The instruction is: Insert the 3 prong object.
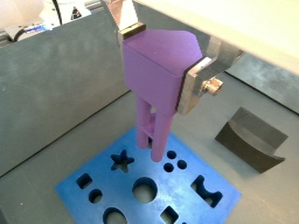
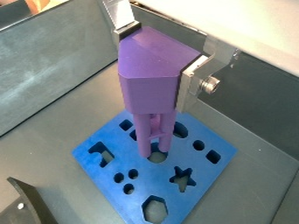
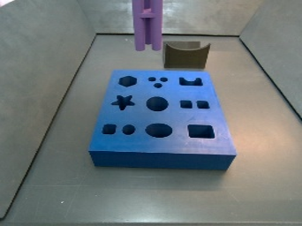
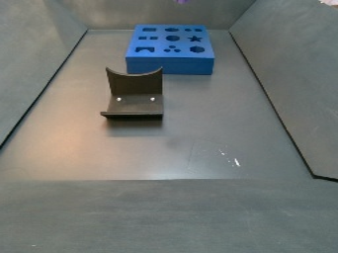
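I have the gripper [image 2: 166, 70] clamped on the long purple plastic piece of parallel rods, the 3 prong object [image 2: 149, 96]; in both wrist views the flat silver finger [image 1: 194, 86] presses its thick upper body and the prongs hang straight down. In a side view the object [image 3: 147, 25] shows at the top centre of the frame, clear above the far edge of the blue rectangular block with shaped cut-outs [image 3: 162, 132], not yet touching it.

My judgement is that the piece is light and rigid, smooth enough to slip or twist under side load, and that its thin rods could flex or snap if forced against the block face. The present hold on the broad upper body looks right, leaving the prongs free.

In a wrist view the prong tips hover near the small round holes [image 2: 163, 133], and the three-dot group [image 3: 157, 83] sits in the upper middle of the block.

The grey floor [image 3: 48, 150] is flat, matte and bare. Further back, the brown curved block [image 3: 185, 54] stands behind the blue one, just apart from it. Grey walls [image 3: 71, 18] box in the space, so sideways room is limited.
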